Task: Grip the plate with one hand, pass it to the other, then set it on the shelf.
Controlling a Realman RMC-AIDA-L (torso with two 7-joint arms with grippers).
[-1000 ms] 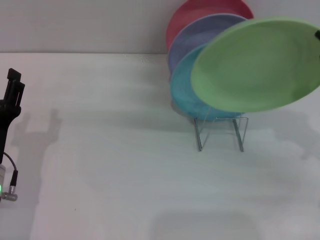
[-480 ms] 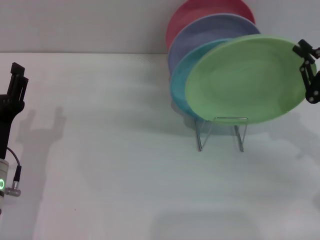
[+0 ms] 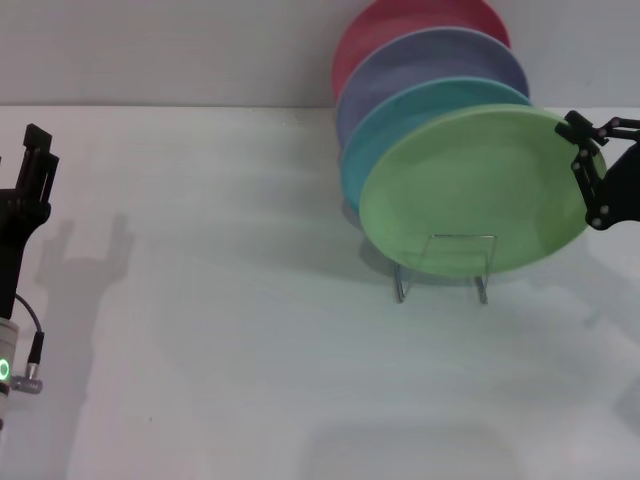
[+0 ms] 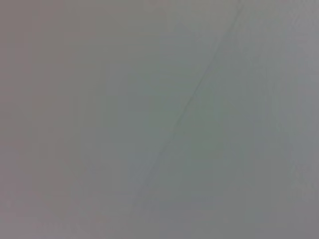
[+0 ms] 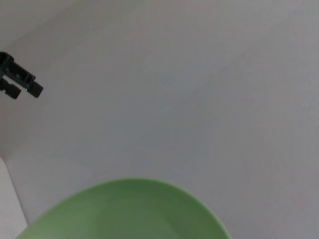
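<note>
Meanwhile right end effector [image 3: 585,170] grips the plate [image 3: 470,195] rim, tilted over the shelf [image 3: 445,268].

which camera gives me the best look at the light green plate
The head view: the light green plate shows whole there, tilted at the front of the shelf, with the right claw on its edge. The right wrist view shows only an arc of it. The left wrist view shows none of it.

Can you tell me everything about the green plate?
The plate is round, light green and matte like plastic, with a shallow raised rim. It stands tilted at the front of the wire shelf, leaning in front of the turquoise plate. The right gripper holds its right edge.
</note>
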